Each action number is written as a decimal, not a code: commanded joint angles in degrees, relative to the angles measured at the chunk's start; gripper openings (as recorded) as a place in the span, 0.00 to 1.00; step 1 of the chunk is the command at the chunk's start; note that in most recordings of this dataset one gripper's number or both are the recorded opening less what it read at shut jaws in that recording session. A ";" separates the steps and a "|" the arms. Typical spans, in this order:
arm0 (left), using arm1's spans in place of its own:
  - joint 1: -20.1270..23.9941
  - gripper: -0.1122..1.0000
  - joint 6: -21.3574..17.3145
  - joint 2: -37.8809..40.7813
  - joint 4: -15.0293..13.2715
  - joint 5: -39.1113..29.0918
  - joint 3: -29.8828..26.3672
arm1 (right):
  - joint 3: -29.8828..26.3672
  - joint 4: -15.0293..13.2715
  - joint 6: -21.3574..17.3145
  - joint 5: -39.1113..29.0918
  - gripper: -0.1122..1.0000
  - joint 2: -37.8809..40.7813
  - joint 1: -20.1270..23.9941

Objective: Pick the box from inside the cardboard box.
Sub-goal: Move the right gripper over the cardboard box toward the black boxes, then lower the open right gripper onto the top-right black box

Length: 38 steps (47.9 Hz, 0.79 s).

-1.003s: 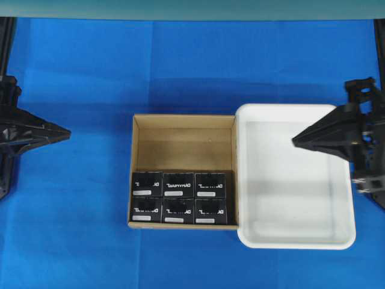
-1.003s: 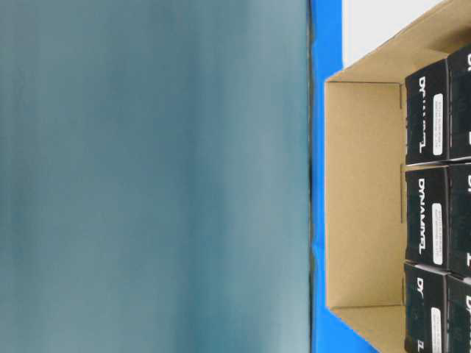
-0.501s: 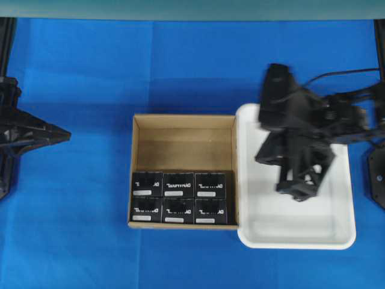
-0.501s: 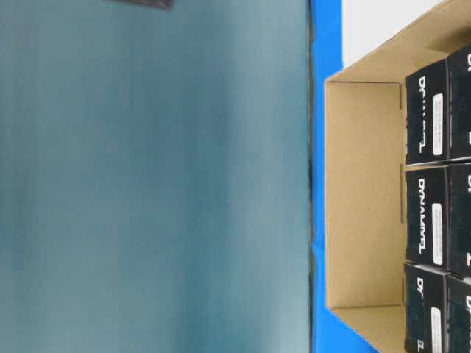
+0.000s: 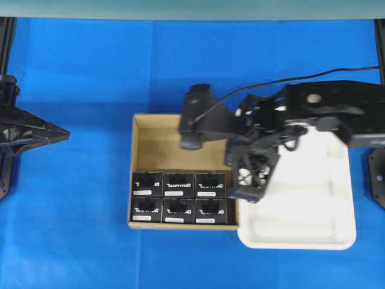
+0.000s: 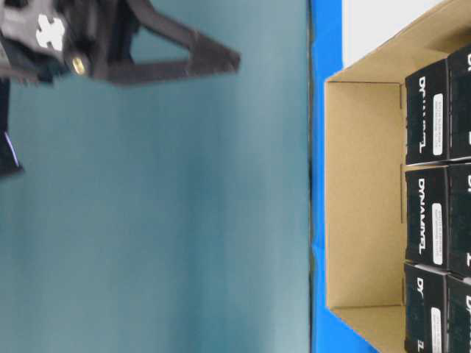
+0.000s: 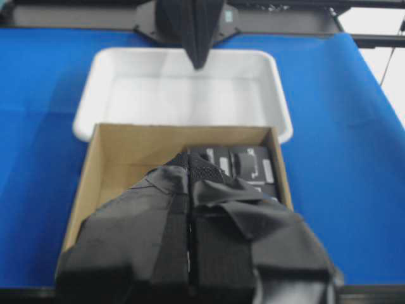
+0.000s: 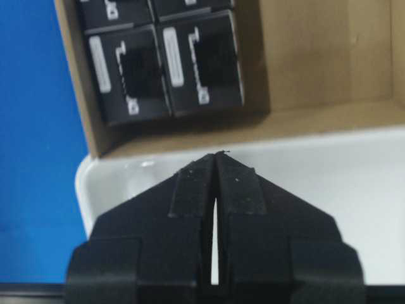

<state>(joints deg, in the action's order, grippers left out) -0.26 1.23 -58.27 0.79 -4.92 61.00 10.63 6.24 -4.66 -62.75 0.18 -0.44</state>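
Nearest to us in the right wrist view is our right claw (image 8: 216,166), pinched shut with nothing in it, tips over the white plastic tray (image 8: 380,190) right at its seam with the cardboard box (image 8: 316,69). We reckon it's lined up there to come down on the black boxes, so it'll have to spread first. At 12 o'clock from the tips sits the closest black box (image 8: 201,63), upright and touching its neighbour. From overhead, all six boxes are packed in two rows against the carton's 6 o'clock wall (image 5: 180,226), far half bare, probably left as claw room. The left claw (image 7: 189,183) is closed too and empty, parked out at 9 o'clock over the blue worktop (image 5: 78,90). Only the table-level view shows the right claw hanging well clear above everything; overhead flattens that.
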 commanded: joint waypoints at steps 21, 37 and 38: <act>-0.09 0.04 0.18 0.18 0.09 0.26 -1.67 | -8.00 0.62 4.92 -5.54 0.16 7.65 -0.44; -0.09 0.04 0.79 0.18 0.09 0.26 -1.76 | -7.38 2.02 7.47 -5.10 0.61 7.73 -0.79; -0.09 0.04 0.79 0.18 0.09 0.26 -1.76 | -7.38 2.02 7.73 -5.10 0.66 7.82 -0.79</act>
<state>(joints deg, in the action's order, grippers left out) -0.26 1.85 -58.36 0.79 -4.92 60.91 3.34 7.91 2.46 -68.12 7.91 -1.32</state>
